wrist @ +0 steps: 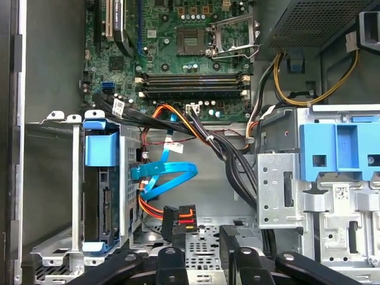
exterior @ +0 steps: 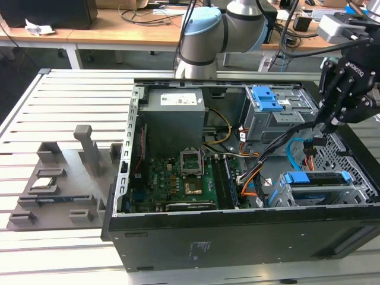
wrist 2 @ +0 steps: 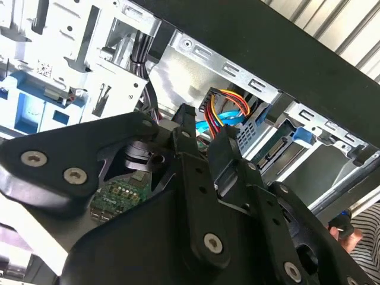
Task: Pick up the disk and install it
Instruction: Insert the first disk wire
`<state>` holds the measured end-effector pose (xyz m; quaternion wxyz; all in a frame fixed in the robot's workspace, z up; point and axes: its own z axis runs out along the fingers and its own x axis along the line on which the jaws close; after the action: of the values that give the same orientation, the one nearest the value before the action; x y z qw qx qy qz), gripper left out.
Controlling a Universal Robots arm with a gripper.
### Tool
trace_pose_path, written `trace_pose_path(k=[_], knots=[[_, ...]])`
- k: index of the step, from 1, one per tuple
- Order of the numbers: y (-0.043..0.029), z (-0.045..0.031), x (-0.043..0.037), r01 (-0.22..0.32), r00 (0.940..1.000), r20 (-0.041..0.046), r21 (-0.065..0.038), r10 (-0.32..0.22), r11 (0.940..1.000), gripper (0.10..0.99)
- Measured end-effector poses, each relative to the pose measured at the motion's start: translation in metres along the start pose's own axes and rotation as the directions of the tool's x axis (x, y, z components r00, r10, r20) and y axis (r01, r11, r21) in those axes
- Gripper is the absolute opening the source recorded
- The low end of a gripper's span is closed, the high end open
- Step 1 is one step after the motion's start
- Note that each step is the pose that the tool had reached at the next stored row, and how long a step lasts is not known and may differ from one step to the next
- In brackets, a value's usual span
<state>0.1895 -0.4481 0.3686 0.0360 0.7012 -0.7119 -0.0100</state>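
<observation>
The disk (exterior: 313, 191) sits on edge inside the lower drive cage at the case's front corner, on the exterior view's right, with its blue carrier rail (exterior: 314, 177) along the top. In the first wrist view the disk (wrist: 100, 202) stands in the cage under a blue tab. My gripper (exterior: 319, 132) hovers over the cable bundle between the two drive cages, a short way from the disk. Both wrist views show its black fingers (wrist: 173, 256) apart, open, with nothing between them. A black power connector (wrist: 178, 217) with red and yellow wires lies just by the fingertips (wrist 2: 185, 122).
The open computer case (exterior: 237, 237) lies on a slatted table. An upper drive cage with a blue latch (exterior: 267, 98), the power supply (exterior: 175, 104), motherboard (exterior: 190, 178) and blue data cable (wrist: 163, 178) crowd the inside. A grey fixture with a small chip (exterior: 44, 182) is on the left. A person's hand (wrist 2: 345, 233) is nearby.
</observation>
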Motion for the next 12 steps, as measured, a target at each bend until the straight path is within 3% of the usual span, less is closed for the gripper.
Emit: trace_pose_path(k=[8,12], knots=[[-0.0009,0.0142,-0.003,0.0,1.0,0.0,0.0,0.0,1.0,0.361],[-0.001,0.0163,-0.0029,0.0,1.0,-0.0021,0.0,0.0,1.0,0.361]])
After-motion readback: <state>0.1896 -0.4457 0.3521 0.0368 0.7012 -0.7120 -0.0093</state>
